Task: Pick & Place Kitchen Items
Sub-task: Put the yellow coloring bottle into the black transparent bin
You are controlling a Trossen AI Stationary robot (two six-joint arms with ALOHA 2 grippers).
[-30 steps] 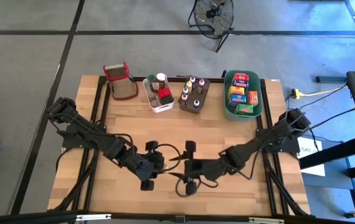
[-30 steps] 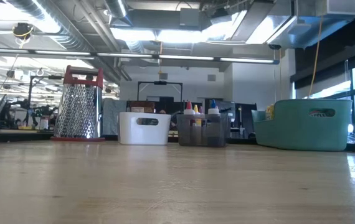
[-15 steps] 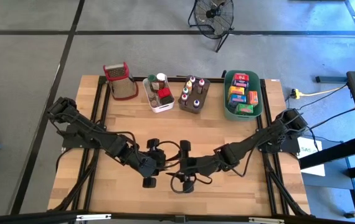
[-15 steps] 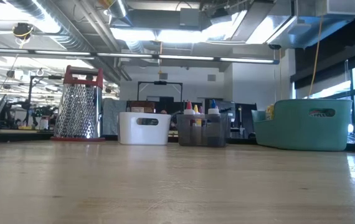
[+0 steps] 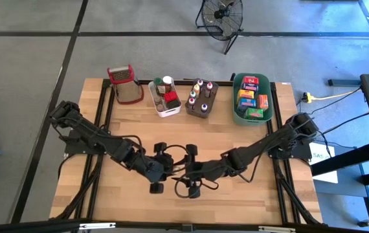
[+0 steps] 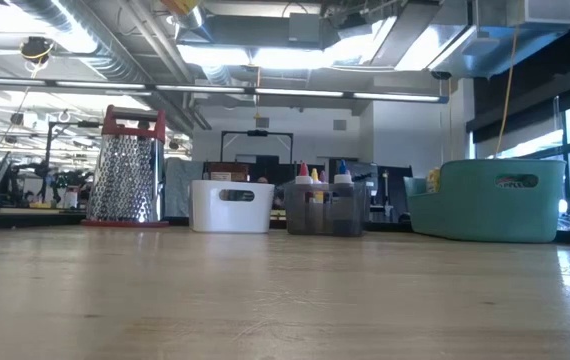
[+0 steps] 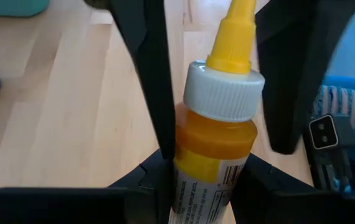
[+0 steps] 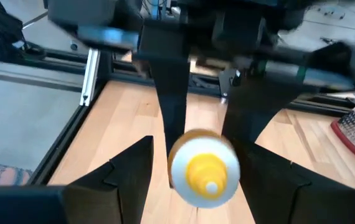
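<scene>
1 yellow-capped bottle (image 7: 212, 134) in left gripper (image 7: 218, 149), right gripper (image 5: 192, 169) opposite.

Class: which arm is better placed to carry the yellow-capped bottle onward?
Probably left. The left gripper is clamped on the bottle at its body, while the right gripper only flanks the cap, fingers open.

The right end effector (image 5: 183, 169) has closed in on the left end effector (image 5: 165, 169).

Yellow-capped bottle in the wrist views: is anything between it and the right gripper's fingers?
Nothing visible. The left gripper holds the yellow-capped bottle by its body, and the right gripper stands open on either side of its cap end.
</scene>
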